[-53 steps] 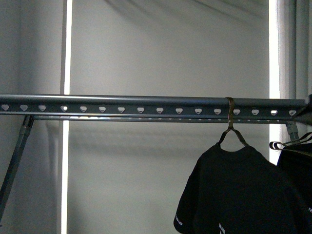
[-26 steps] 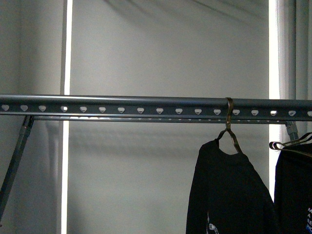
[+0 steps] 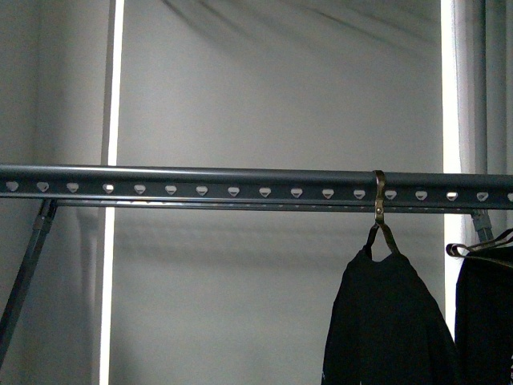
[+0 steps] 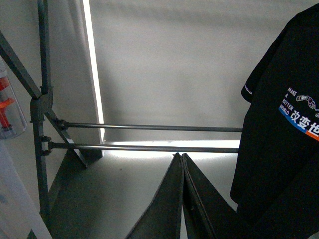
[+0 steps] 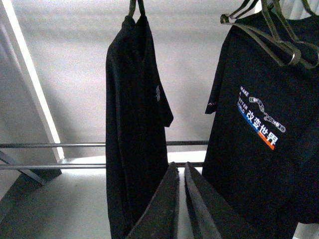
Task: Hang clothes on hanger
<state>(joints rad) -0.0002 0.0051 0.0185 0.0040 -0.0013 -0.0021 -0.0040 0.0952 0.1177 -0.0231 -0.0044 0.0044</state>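
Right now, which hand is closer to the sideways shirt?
Probably right: the right hand points at the shirt just past its tips; the left hand has it off to one side.

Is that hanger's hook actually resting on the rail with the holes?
Touching. In the front view the hanger hook wraps over the rail, with the black T-shirt hanging from it.

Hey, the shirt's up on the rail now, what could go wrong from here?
1. The T-shirt hangs edge-on to the front camera, close beside the neighbouring garment; if it sways, the two may tangle.
2. In the right wrist view the right gripper, shut, appears close to the T-shirt's fabric; a careless retreat might snag it and tug the hook along the rail.
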